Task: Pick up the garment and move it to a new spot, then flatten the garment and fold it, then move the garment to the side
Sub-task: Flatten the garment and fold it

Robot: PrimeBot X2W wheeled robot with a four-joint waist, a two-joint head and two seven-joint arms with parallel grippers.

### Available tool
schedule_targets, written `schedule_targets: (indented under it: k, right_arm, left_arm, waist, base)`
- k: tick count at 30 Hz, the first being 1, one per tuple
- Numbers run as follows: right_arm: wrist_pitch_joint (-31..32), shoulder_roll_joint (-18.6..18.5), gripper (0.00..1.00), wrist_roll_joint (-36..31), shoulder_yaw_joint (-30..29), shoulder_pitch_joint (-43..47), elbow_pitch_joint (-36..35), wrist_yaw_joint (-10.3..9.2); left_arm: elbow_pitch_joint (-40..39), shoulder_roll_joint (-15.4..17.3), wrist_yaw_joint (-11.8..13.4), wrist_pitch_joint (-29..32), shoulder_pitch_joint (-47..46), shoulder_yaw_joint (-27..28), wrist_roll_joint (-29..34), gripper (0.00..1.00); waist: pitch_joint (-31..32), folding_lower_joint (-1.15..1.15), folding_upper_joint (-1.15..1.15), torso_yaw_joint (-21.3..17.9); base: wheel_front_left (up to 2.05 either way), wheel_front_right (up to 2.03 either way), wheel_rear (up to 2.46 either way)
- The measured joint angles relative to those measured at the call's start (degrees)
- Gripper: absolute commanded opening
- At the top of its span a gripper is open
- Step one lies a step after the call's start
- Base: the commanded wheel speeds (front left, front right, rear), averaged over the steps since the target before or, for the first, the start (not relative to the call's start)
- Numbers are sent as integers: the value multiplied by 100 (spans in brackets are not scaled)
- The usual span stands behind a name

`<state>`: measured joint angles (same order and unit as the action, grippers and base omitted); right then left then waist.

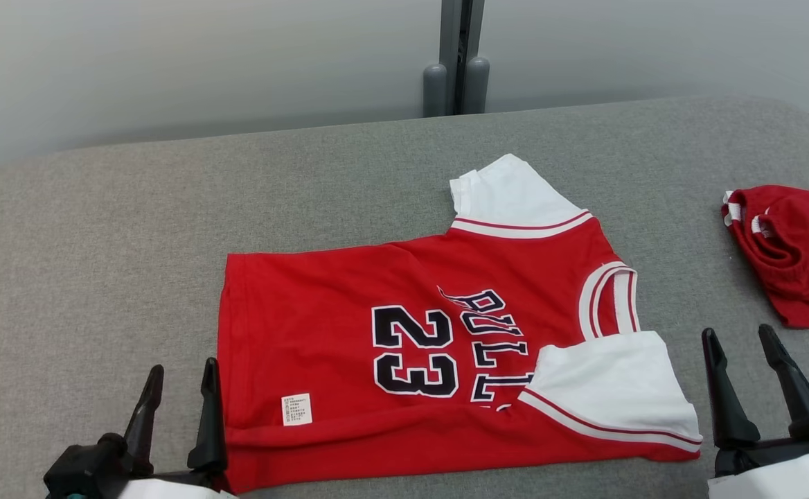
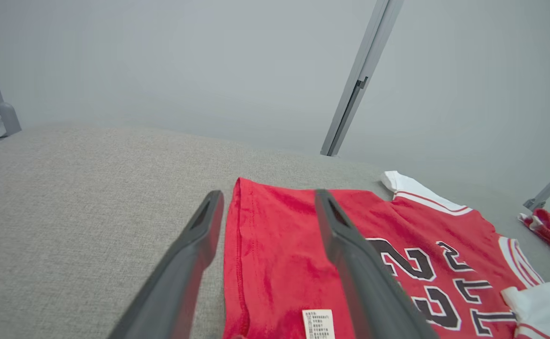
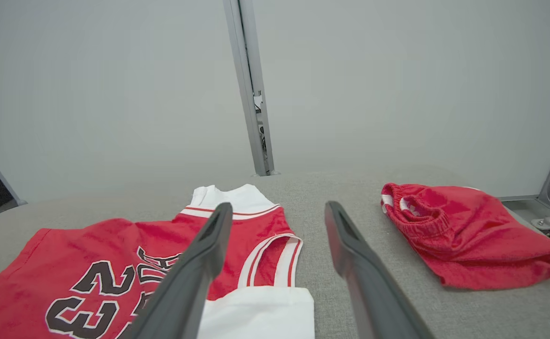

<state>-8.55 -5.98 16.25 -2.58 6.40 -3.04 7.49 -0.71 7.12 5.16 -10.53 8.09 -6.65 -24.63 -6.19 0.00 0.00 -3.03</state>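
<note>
The red basketball jersey [image 1: 349, 326] with white sleeves, black number 23 and black lettering outlined in white lies spread on the grey fabric-covered surface [image 1: 100, 263], in the near middle of the head view, turned sideways, with its hem toward the robot's left and its white-and-red striped collar [image 1: 612, 298] toward the right. The far white sleeve [image 1: 508, 194] points away from the robot and lies flat on the surface. The near white sleeve [image 1: 612, 388] is laid over the front of the jersey and covers the end of the lettering. Along the near long edge, the red cloth is turned up in a narrow fold. A small white care label [image 1: 296, 409] shows near the hem corner closest to the robot. The left gripper [image 1: 184, 371] stands at that corner with its two dark fingers spread apart and nothing between them. In the left wrist view one finger is over the bare grey surface and the other over the red cloth, with the hem edge between them. The right gripper [image 1: 737, 333] is just beside the near sleeve, over the bare surface, its fingers likewise parted and empty. Farther to the right, apart from the jersey, lies a crumpled red garment [image 1: 792, 256] with white trim. Behind the surface stand pale grey wall panels [image 1: 169, 62] joined by a vertical grey post [image 1: 456, 55].
</note>
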Motion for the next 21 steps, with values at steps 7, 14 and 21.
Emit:
schedule_targets:
  k: [7, 14, 21]
  right_arm:
    - [257, 88, 100, -244, -15, -102, -398, 0]
    - [318, 127, 100, -245, -11, -121, -448, 0]
    - [316, 126, 100, -155, -29, -319, -457, 0]
  left_arm:
    - [-21, 82, 147, -3, -169, -44, 216, 100]
    - [68, 100, 199, 113, -225, -99, 261, 100]
    - [77, 145, 116, 254, -740, -160, 226, 100]
  waist:
    - [2, 0, 0, -19]
    - [-101, 0, 0, 20]
    - [-362, 0, 0, 62]
  base:
    - [0, 0, 0]
    - [0, 0, 0]
    - [0, 0, 0]
